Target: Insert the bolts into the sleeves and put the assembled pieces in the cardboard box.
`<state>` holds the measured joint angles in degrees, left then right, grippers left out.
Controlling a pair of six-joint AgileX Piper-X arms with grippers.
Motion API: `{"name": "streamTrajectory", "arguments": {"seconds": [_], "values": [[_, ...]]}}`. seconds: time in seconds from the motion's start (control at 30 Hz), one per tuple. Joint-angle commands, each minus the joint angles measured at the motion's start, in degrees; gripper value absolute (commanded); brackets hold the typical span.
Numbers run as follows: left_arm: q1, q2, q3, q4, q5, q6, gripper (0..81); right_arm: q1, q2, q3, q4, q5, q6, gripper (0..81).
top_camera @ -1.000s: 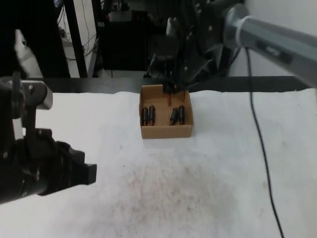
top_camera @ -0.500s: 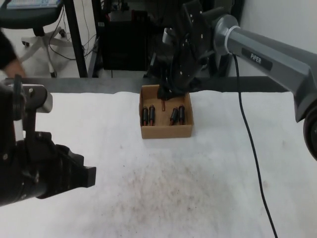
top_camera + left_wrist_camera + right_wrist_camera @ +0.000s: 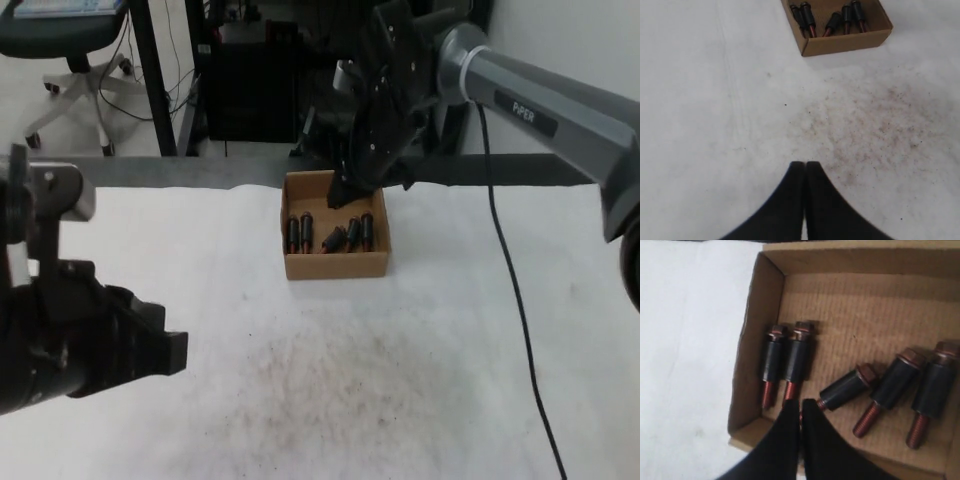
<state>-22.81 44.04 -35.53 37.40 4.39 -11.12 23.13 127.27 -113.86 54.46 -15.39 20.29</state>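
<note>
The cardboard box (image 3: 335, 268) stands at the far middle of the white-covered bench. Inside lie several assembled pieces (image 3: 300, 232), copper bolts in black sleeves. In the right wrist view two pieces (image 3: 785, 357) lie side by side near one box wall (image 3: 747, 355), a tilted piece (image 3: 847, 385) is in the middle, and two more (image 3: 900, 380) lie beyond. My right gripper (image 3: 801, 407) hangs shut just above the box floor by the tilted piece, holding nothing; the right gripper (image 3: 345, 192) shows over the box's far half. My left gripper (image 3: 804, 167) is shut over bare cloth, well short of the box (image 3: 845, 44).
A dirty speckled patch (image 3: 330, 370) marks the cloth in front of the box. The left arm's dark bulk (image 3: 80, 340) fills the near left. A black cable (image 3: 520, 290) trails down the right side. A chair and dark frames stand behind the bench.
The bolt piece that hung from the right gripper over the box now lies tilted in the box's middle. The right gripper has lifted slightly. The left arm has barely shifted.
</note>
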Motion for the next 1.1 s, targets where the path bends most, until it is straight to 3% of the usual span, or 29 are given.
{"name": "streamTrajectory", "arguments": {"seconds": [0.0, 0.17, 0.37, 0.67, 0.9, 1.07], "values": [[-0.14, -3.75, -0.44, -2.34, -0.93, -0.03, 0.2, -0.73, -3.82, -0.71, 3.99, 0.74, -4.37, 0.8], [-0.14, -9.96, -0.44, -2.28, -10.95, -0.03, 0.2, -2.11, -14.02, 4.88, 10.09, 6.26, -12.57, 0.8], [-0.14, -15.87, 0.12, -2.62, -19.87, -3.17, 0.2, -6.28, -37.94, 28.45, -2.77, 6.23, -12.05, 0.8], [-0.14, -20.71, 10.85, -7.73, -20.2, -7.13, 0.2, -17.91, -78.88, 70.27, -17.32, 3.81, -12.67, 0.8], [-0.14, -23.09, 17.37, -9.84, -19.41, -8.54, 0.2, -26.86, -101.99, 87.06, -17.48, 0.2, -18.61, 0.8], [-0.14, -23.63, 21.39, -9.84, -16.0, -8.45, 0.2, -27.57, -108.66, 93.99, -17.48, 0.45, -18.39, 0.8]]}}
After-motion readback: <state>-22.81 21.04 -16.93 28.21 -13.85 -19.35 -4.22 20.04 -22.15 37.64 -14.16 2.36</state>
